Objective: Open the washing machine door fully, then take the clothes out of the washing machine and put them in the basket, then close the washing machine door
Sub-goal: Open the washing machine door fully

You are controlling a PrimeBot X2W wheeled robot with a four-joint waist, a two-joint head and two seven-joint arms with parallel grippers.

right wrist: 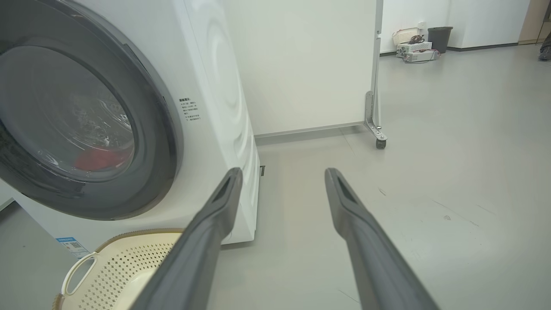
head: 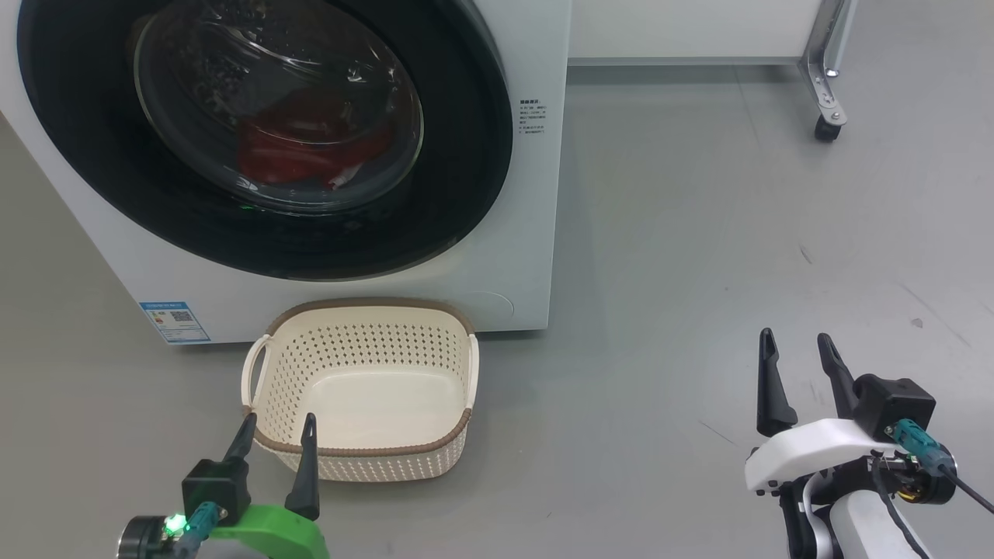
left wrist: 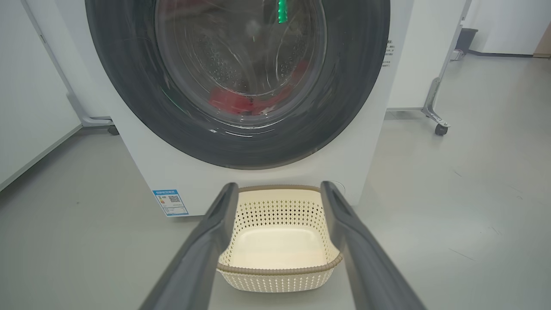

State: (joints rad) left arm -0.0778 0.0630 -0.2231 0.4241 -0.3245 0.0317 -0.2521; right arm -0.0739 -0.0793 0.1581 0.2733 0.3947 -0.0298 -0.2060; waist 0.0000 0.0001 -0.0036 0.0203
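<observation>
Grey floor [head: 699, 233] spreading across the scene, faintly scuffed; on it at upper left, big white washing machine [head: 532, 233], front turned toward the robot; washing machine door [head: 466, 155] shut, wide black rim around bulging clear glass; behind and to the right, white panel [head: 683, 27] on a metal leg ending in a small black caster [head: 827, 128], well apart from the machine; cream perforated basket [head: 365, 304] with brown rim, standing on the floor just before the machine's foot, under the door, between the left gripper and the machine; left gripper [head: 279, 419] at lower left on a green mount, jaws apart, fingertips at the basket's near rim, contact unclear; right gripper [head: 795, 335] at lower right on a white mount, jaws likewise apart, over bare floor, well apart from basket and machine; clothes [head: 303, 151], bright red with a touch of white trim, lying low in the drum behind the glass; blue sticker [head: 175, 321] low on the machine's front left; small block of dark print [head: 533, 116] just right of the door.
</observation>
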